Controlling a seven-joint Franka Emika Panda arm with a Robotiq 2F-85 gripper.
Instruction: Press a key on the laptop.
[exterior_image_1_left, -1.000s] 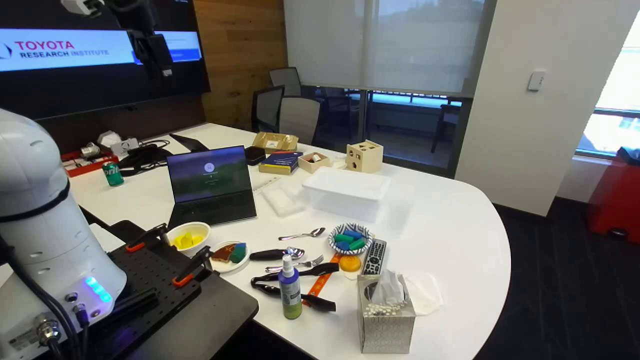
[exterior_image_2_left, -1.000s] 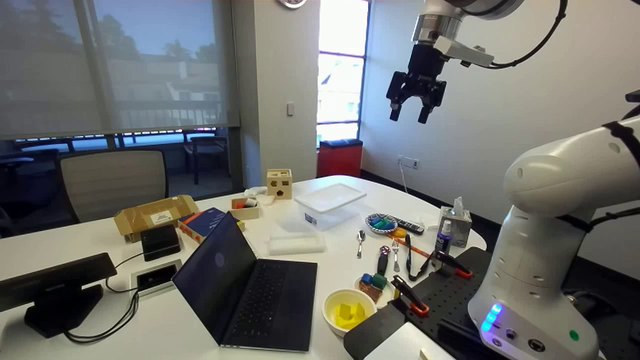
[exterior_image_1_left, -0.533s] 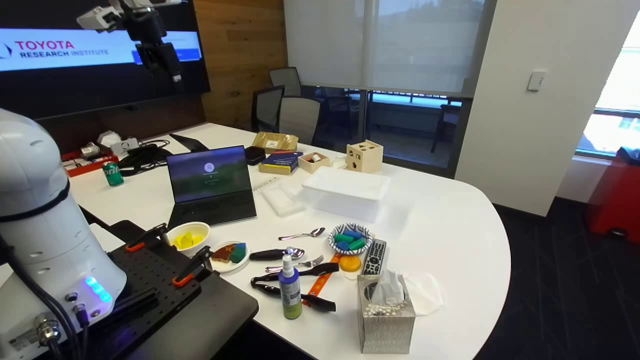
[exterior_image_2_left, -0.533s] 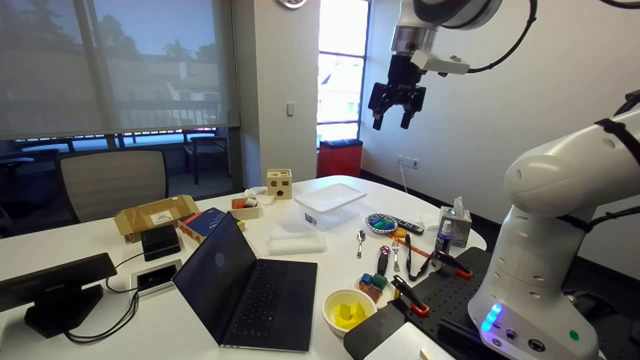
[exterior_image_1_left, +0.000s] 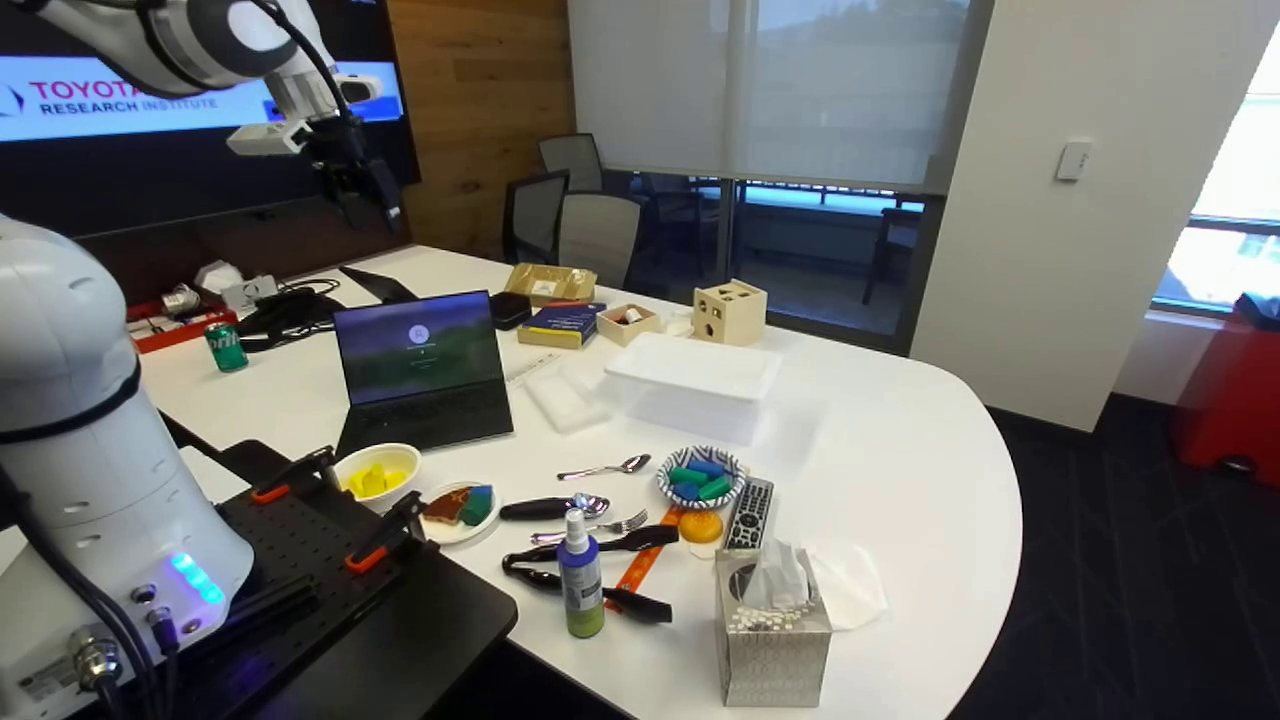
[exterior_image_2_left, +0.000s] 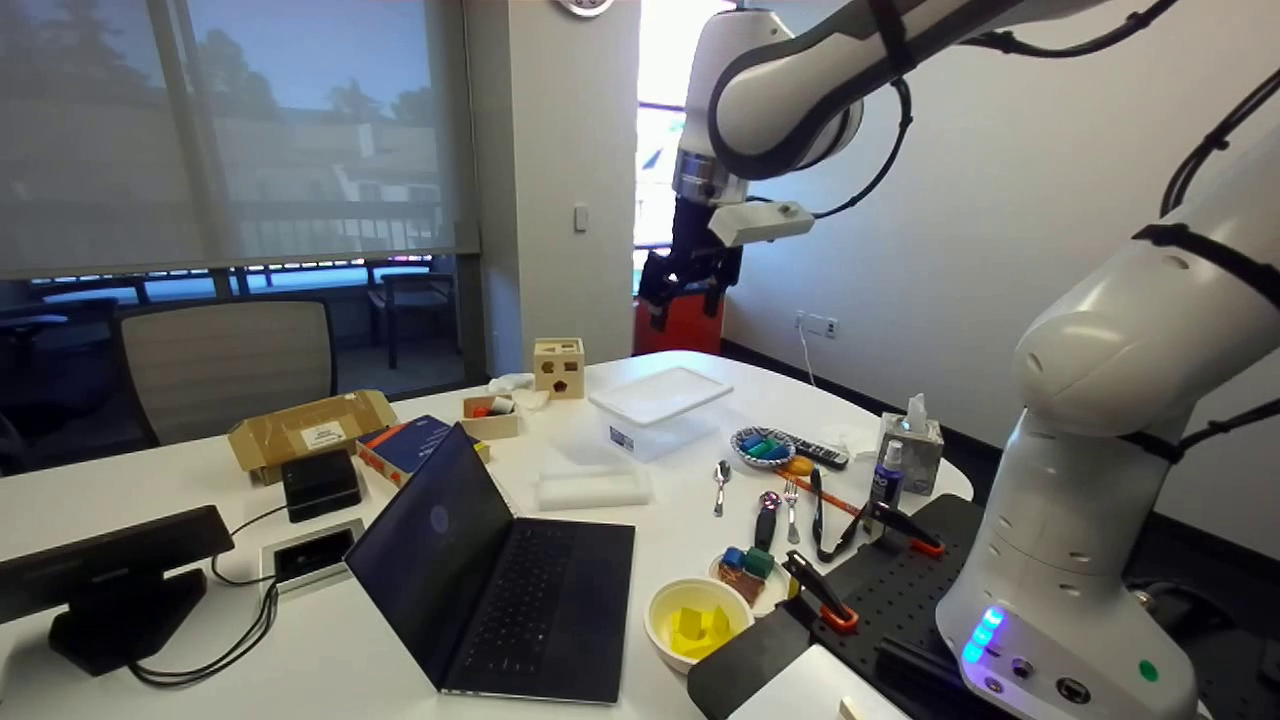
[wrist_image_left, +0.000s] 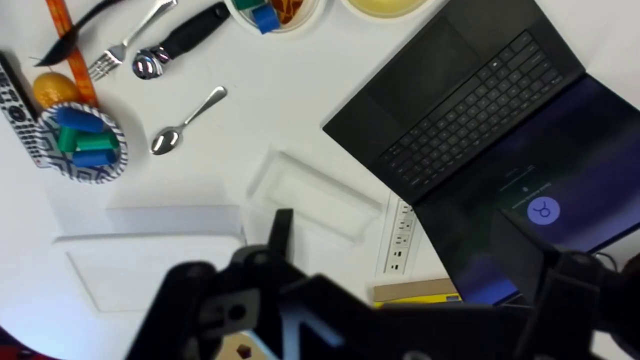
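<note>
The open dark laptop stands on the white table, its screen (exterior_image_1_left: 420, 345) lit and upright in both exterior views (exterior_image_2_left: 430, 560). Its black keyboard (exterior_image_2_left: 525, 595) faces the robot base. In the wrist view the keyboard (wrist_image_left: 472, 110) lies at the upper right, in full sight, with the screen (wrist_image_left: 520, 200) below it. My gripper (exterior_image_2_left: 685, 310) is open and empty, pointing down, high above the table; it also shows in an exterior view (exterior_image_1_left: 370, 215). In the wrist view the gripper's fingers (wrist_image_left: 392, 217) are wide apart; the right one covers part of the screen. Nothing touches the laptop.
A white bowl with yellow pieces (exterior_image_2_left: 698, 620) stands close beside the laptop's front edge. A lidded clear plastic box (exterior_image_2_left: 660, 410), a spoon (exterior_image_2_left: 721, 488), a blue book (exterior_image_2_left: 405, 445) and a wooden shape box (exterior_image_2_left: 559, 368) stand around. A black clamp (exterior_image_2_left: 820, 590) rises from the mounting board.
My arm has swung over the table and lowered: the gripper moved right and down in an exterior view, left and down in another. It stayed open. The laptop and table objects have not moved.
</note>
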